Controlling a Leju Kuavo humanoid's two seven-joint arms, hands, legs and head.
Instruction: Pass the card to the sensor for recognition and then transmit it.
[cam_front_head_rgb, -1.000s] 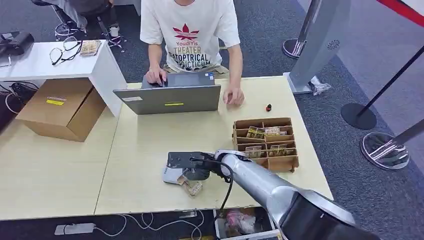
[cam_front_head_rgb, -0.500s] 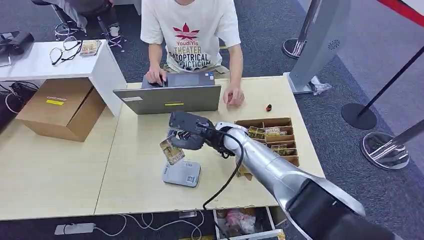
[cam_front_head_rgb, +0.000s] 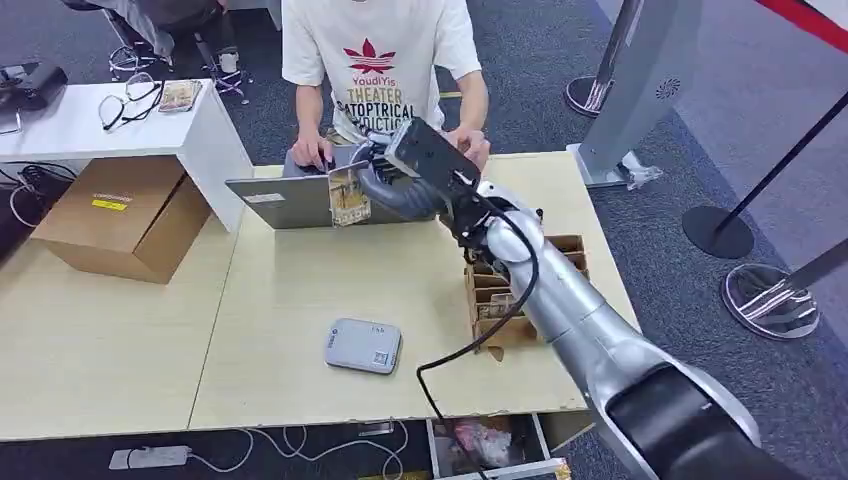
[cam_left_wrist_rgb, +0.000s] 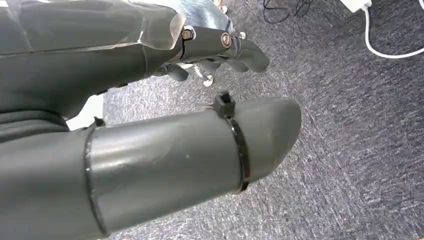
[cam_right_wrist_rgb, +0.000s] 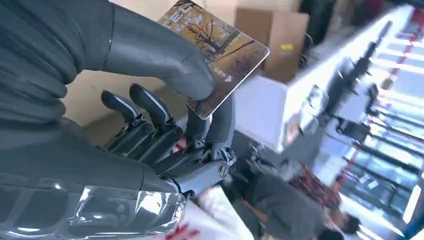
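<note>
My right hand (cam_front_head_rgb: 400, 170) is raised above the laptop, toward the person, and pinches a card (cam_front_head_rgb: 347, 196) with a tree picture on it. In the right wrist view the thumb presses the card (cam_right_wrist_rgb: 220, 50) against the fingers (cam_right_wrist_rgb: 150, 107). The grey card sensor (cam_front_head_rgb: 363, 346) lies flat on the table, well below and behind the hand. The person's hand (cam_front_head_rgb: 472, 148) is close to my right hand, just beyond it. My left hand (cam_left_wrist_rgb: 220, 42) hangs over grey carpet with its fingers loosely curled and nothing in it.
A person in a white T-shirt (cam_front_head_rgb: 378, 60) sits behind an open laptop (cam_front_head_rgb: 300, 200). A cardboard organiser (cam_front_head_rgb: 490, 290) with cards stands under my right forearm. A brown box (cam_front_head_rgb: 125, 215) and a white desk (cam_front_head_rgb: 110, 120) are at the left.
My right hand rose from the sensor with the card and swung up and forward over the laptop toward the person. The person's hand lifted off the table.
</note>
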